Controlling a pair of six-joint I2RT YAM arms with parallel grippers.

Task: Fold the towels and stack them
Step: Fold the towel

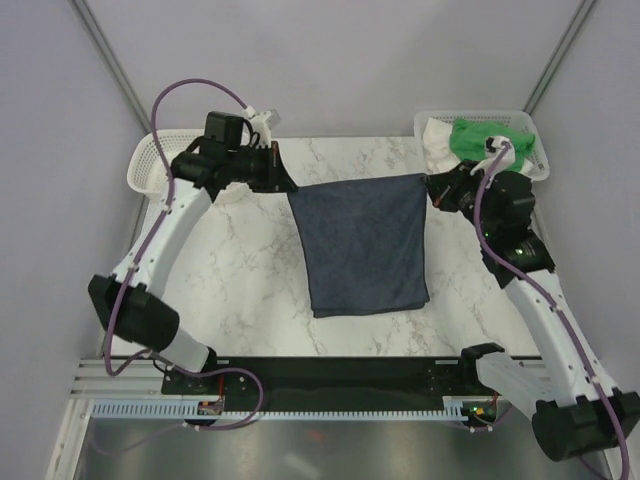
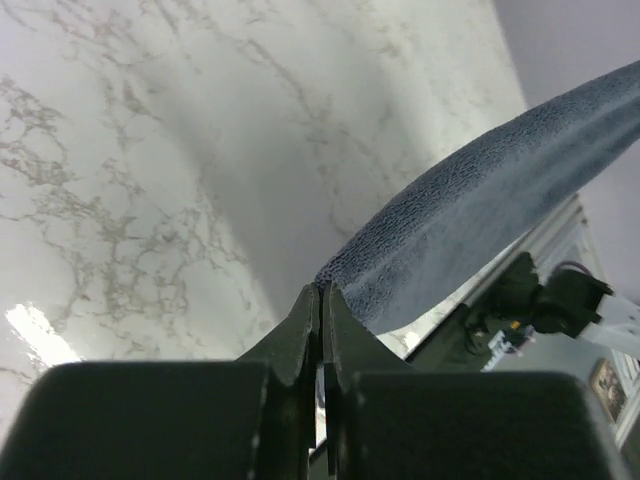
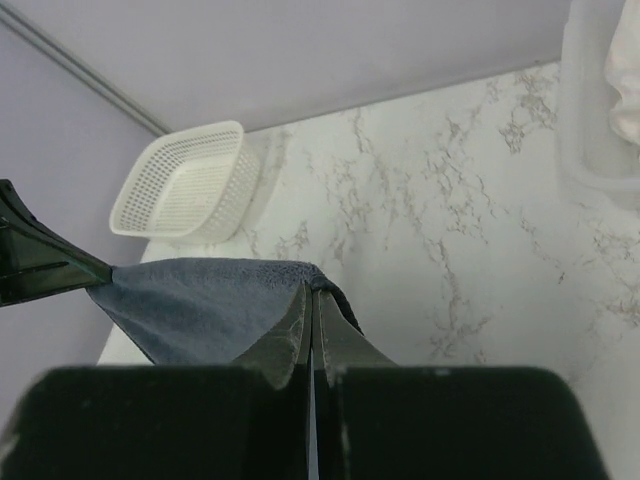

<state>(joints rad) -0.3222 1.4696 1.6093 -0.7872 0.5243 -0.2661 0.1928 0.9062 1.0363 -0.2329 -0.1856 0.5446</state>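
- The marble-patterned tabletop (image 1: 240, 270) fills the middle of the overhead view, with pale walls on three sides.
- The left arm (image 1: 165, 250) rises from the near-left corner and bends toward the far middle. The right arm (image 1: 540, 290) does the same from the near-right corner, so the two wrists face each other across the far half.
- The navy towel (image 1: 365, 245) hangs open between the wrists, over the centre of the tabletop. Its far edge is pulled into a nearly straight line from one pincer to the other. The left wrist view shows that edge lifted clear of the marble. The rest runs toward the near side, and I cannot tell whether its near hem rests on the surface.
- A white mesh basket (image 1: 145, 165) sits at the far-left corner, partly behind the left arm.
- A second white mesh basket (image 1: 530, 150) sits at the far-right corner, just behind the right wrist.
- The green towel (image 1: 480, 138) lies crumpled in the far-right basket.
- The white towel (image 1: 438, 135) is bunched in the same basket, touching the green one on its left.
- The left pincer (image 1: 290, 188) is clenched on the navy towel's far-left corner, fingers pressed together on the cloth.
- The right pincer (image 1: 432, 192) is clenched on the far-right corner in the same way.
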